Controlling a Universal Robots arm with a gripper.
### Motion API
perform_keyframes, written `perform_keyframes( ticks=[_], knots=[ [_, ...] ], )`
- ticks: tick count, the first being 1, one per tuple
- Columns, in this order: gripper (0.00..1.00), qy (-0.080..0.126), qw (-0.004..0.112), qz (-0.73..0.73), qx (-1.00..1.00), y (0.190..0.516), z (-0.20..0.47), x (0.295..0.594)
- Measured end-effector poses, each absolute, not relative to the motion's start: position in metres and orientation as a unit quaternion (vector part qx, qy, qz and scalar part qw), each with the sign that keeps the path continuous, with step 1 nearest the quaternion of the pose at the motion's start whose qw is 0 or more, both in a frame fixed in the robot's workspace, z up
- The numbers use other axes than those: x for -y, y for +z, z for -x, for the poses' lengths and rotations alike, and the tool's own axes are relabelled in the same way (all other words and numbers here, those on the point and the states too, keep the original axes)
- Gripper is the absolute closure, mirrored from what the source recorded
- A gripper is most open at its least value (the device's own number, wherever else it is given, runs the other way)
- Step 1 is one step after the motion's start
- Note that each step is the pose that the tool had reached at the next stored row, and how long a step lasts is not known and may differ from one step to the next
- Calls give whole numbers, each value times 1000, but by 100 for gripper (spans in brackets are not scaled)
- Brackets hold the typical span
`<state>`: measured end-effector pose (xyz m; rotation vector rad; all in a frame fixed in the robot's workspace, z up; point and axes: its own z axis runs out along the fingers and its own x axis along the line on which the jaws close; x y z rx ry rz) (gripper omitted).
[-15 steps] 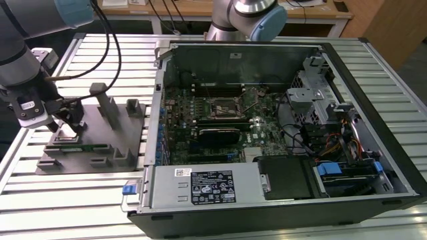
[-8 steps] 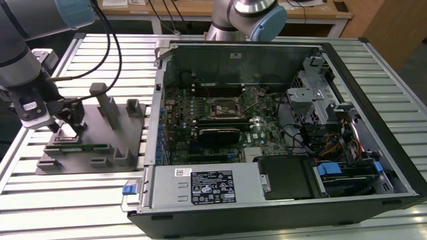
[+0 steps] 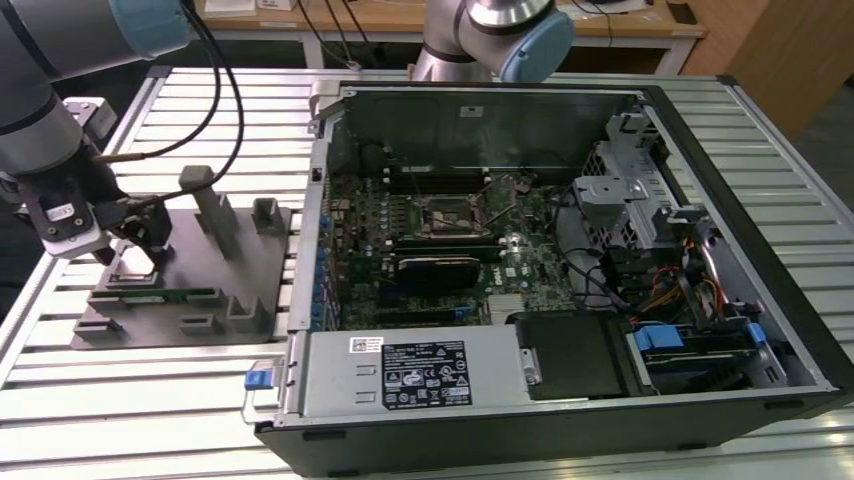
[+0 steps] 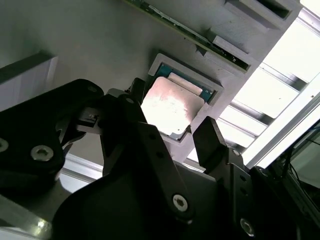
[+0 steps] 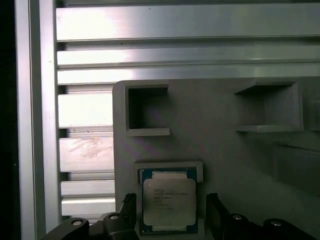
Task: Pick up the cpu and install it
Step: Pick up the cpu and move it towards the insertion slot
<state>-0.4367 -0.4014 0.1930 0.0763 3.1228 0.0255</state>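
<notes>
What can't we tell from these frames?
Second wrist view: the gripper straddles the cpu; one finger overlaps its edge, contact unclear.
Exterior view: the gripper hides part of the cpu.
Exterior view: motherboard socket too small to tell whether it is empty.

Open computer case (image 3: pixel 481 135) sits beside grey tray (image 3: pixel 234 278).

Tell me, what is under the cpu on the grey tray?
The cpu lies in a shallow square pocket of the grey tray; its raised rim shows around the chip. The pocket floor beneath is covered and cannot be seen.
</notes>
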Motion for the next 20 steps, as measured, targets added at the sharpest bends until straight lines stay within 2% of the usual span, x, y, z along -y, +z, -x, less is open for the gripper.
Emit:
perform_keyframes(
  ticks=[20],
  knots=[
    [34,8,9,-11,-1000,184,436,401]
  ],
)
